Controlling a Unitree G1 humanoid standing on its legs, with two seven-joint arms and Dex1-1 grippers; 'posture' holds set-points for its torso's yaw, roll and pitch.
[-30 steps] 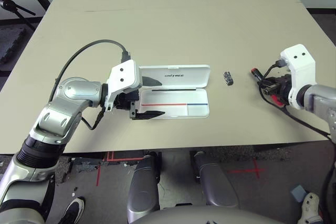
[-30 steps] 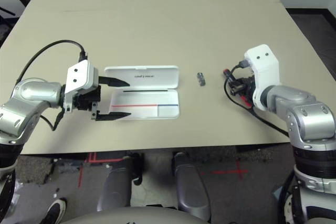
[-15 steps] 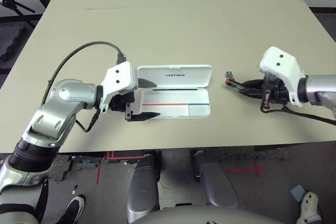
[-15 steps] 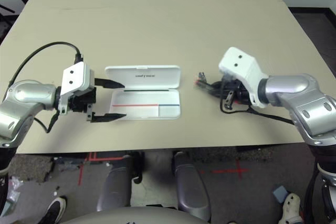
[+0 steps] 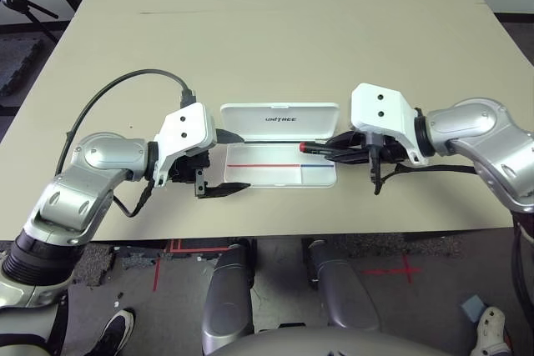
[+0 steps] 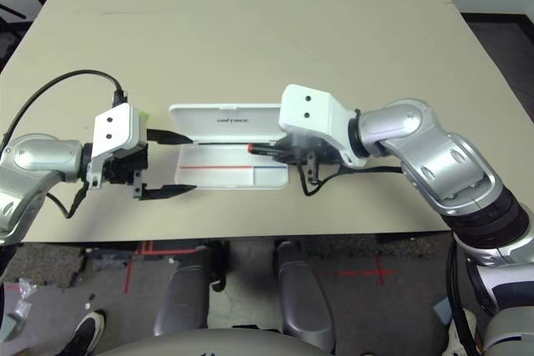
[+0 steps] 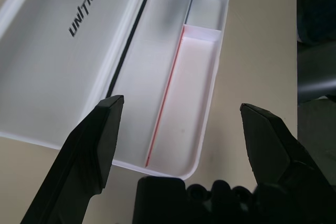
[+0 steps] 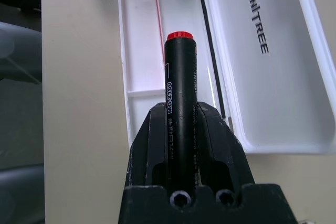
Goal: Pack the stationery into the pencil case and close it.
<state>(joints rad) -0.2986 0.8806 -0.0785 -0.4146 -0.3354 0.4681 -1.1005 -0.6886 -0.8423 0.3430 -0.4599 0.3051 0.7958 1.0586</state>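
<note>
My right gripper (image 8: 180,129) carried the black, red-tipped marker (image 8: 181,77), clamped tight, over the open white plastic case's (image 5: 279,174) right end; my left gripper (image 7: 181,140) stood wide apart.

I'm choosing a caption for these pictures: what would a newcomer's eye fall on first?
Probably the open white pencil case near the table's front edge, its lid lettered UNITREE. Above its right end, the right gripper holds a black marker with a bright red tip, jaws shut on it. At the case's left end, the left gripper waits with its black jaws wide open.
</note>
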